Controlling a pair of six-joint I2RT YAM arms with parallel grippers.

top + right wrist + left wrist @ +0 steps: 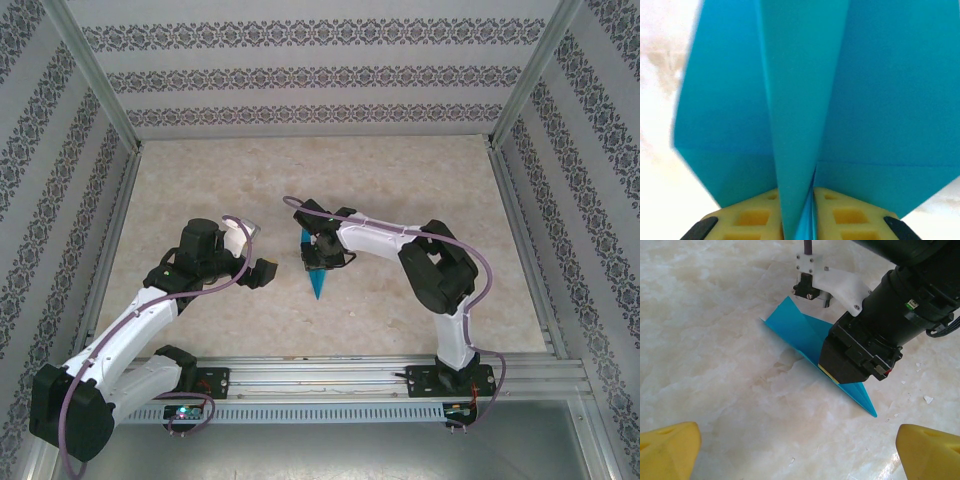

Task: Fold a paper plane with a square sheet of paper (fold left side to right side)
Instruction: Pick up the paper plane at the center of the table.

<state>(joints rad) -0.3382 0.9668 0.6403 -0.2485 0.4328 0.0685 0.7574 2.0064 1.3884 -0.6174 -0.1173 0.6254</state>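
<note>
The teal-blue square sheet of paper is folded into a narrow pointed paper plane (318, 285) at the middle of the marble table. In the left wrist view the paper plane (800, 332) rests on the table with its sharp tip toward the lower right. My right gripper (318, 255) comes down onto its middle. In the right wrist view the yellow fingers (755, 217) close in from both sides on the raised centre fold of the paper plane (890, 90), so my right gripper (810, 195) is not yet shut on it. My left gripper (265, 272) stands open a short way left of the plane, its yellow fingertips (670, 447) wide apart with bare table between them.
The marble table (400, 180) is ringed by aluminium rails and patterned walls (320, 75). A few small white flecks (928, 399) lie near the plane's tip. The right arm's black wrist (860, 352) covers the plane's middle in the left wrist view.
</note>
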